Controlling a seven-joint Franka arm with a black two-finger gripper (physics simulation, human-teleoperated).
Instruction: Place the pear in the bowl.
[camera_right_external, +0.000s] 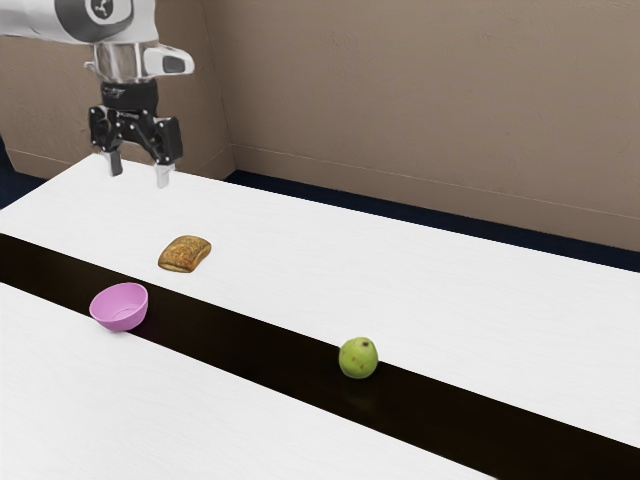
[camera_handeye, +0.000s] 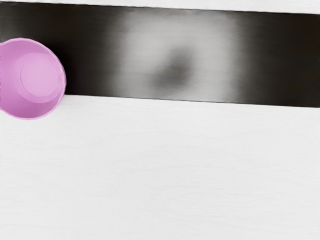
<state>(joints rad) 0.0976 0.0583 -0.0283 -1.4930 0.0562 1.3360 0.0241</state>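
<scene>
High over the table's far left part in the exterior view, my gripper (camera_right_external: 139, 172) hangs open, its two fingertips well apart and nothing between them. The green pear (camera_right_external: 358, 358) rests on the dark strip, far from the gripper toward the exterior view's right. A pink bowl (camera_right_external: 120, 307) stands upright at the dark strip's near edge, lower than the gripper. Seen from above in the wrist view, the bowl (camera_handeye: 31, 79) has a bare inside.
A brown bread-like piece (camera_right_external: 185, 254) lies on the white table (camera_right_external: 480, 290), between the bowl and the far edge. The dark strip (camera_right_external: 240, 334) crosses the tabletop. Behind the table rises a brown wall (camera_right_external: 430, 110).
</scene>
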